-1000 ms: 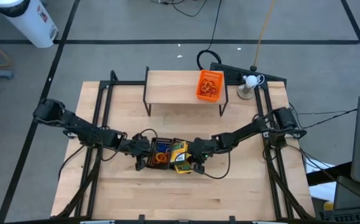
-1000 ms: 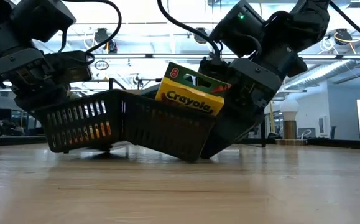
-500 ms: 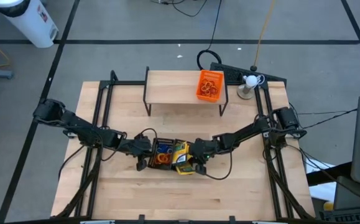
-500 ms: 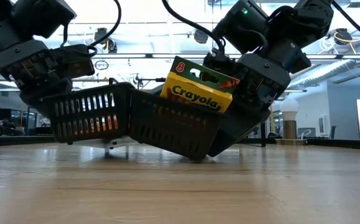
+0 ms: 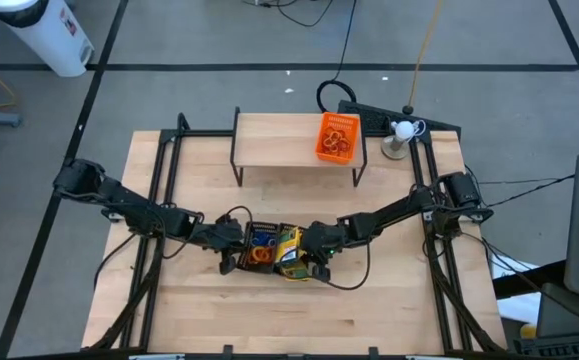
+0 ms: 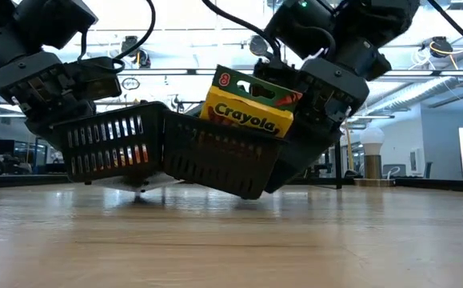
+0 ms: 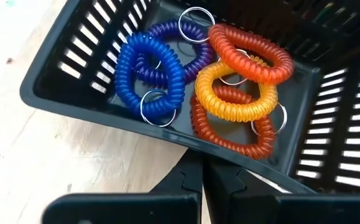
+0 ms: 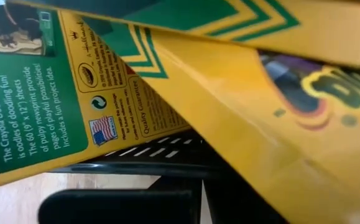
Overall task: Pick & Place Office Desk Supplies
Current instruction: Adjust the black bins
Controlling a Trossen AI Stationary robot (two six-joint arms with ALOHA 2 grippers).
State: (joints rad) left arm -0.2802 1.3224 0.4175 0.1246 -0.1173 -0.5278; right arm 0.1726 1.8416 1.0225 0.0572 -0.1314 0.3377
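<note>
Near the middle of the table, two black mesh trays (image 6: 167,156) sit side by side, both raised off the wood. One holds coiled red, orange, purple and blue rubber bands (image 7: 211,81); the other holds yellow-and-green crayon boxes (image 6: 251,108). The sorting looks done. The orange mesh tray (image 5: 336,137) already rests on the light wooden shelf (image 5: 274,140) near the back edge, so these two probably follow. The left gripper (image 7: 201,180) pinches its tray's rim, fingers fully closed. The right gripper (image 8: 198,180) clamps the crayon tray's rim likewise.

Black mesh tray (image 7: 74,87), coiled blue (image 7: 148,78), purple (image 7: 186,50), orange (image 7: 235,93), red bands (image 7: 248,53) inside
</note>
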